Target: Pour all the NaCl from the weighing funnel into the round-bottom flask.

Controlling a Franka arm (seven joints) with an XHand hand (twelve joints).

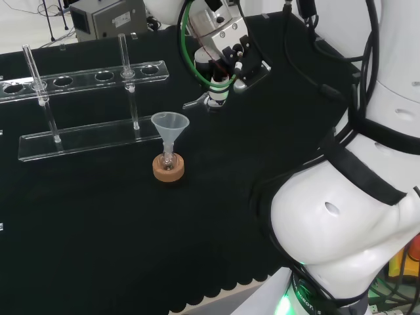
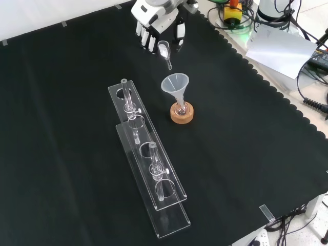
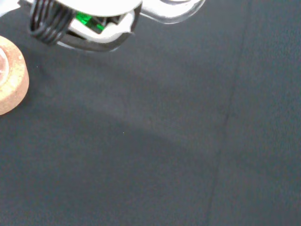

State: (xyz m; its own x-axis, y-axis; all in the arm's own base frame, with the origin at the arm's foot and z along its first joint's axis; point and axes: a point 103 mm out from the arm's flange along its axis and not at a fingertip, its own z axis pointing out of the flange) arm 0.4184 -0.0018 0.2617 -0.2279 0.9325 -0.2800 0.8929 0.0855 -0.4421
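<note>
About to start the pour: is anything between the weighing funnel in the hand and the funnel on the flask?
Nothing visible. The hand holds the weighing funnel apart from the plastic funnel that sits in the flask. Bare black cloth lies between them; the rack stands aside.

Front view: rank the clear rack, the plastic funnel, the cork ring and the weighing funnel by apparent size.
1. clear rack, by far the largest.
2. plastic funnel.
3. cork ring, close to the funnel; that order is unsure.
4. weighing funnel, held in the hand.
</note>
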